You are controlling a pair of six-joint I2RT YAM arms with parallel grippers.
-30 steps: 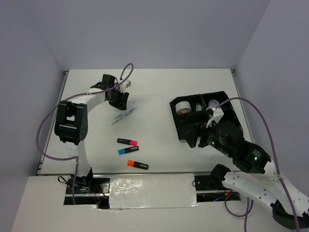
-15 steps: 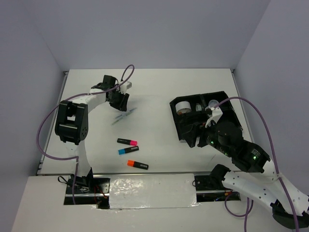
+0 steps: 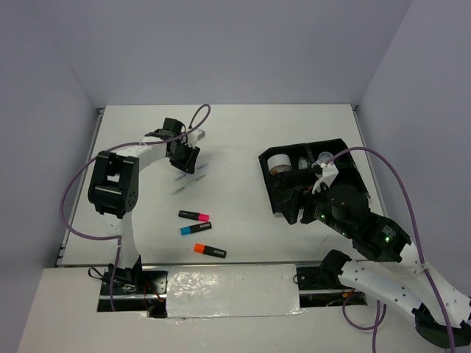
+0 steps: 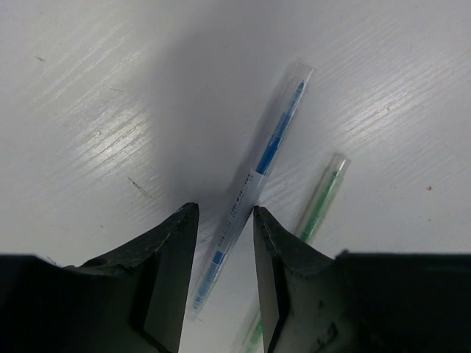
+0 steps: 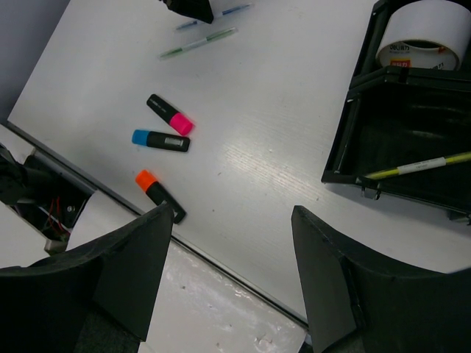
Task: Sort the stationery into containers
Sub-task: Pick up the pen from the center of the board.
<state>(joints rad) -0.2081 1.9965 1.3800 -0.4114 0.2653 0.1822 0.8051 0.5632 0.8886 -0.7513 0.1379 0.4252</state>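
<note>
**A:** How was the left gripper [image 4: 224,212] set at that moment?

**B:** Low over the table [image 3: 243,132], its fingers a little apart and straddling the blue-inked pen [image 4: 268,151]. The pen lay flat between them. I judged it not yet pinched, since a sliver of gap showed on each side.

**A:** And next to it?

**B:** The green pen [image 4: 321,198] lay just beside it on the table, outside the fingers.

**A:** What about the right gripper [image 5: 232,213]?

**B:** It was spread wide and held nothing. It hung above the table's near edge, beside the tray [image 3: 283,198].

**A:** So what had been sorted?

**B:** The tape roll [image 5: 423,33] sat in a far compartment and a yellow pen [image 5: 416,167] lay in a nearer one. There was also a pale round thing [image 3: 324,157] near the roll that may have been the small pot, but it was too small to be sure.

**A:** And what was left?

**B:** Both pens under the left arm. The pink highlighter [image 5: 168,114], blue highlighter [image 5: 160,140] and orange highlighter [image 5: 160,195] were also loose on the table, well apart from the tray. I'd say it was under halfway
</note>
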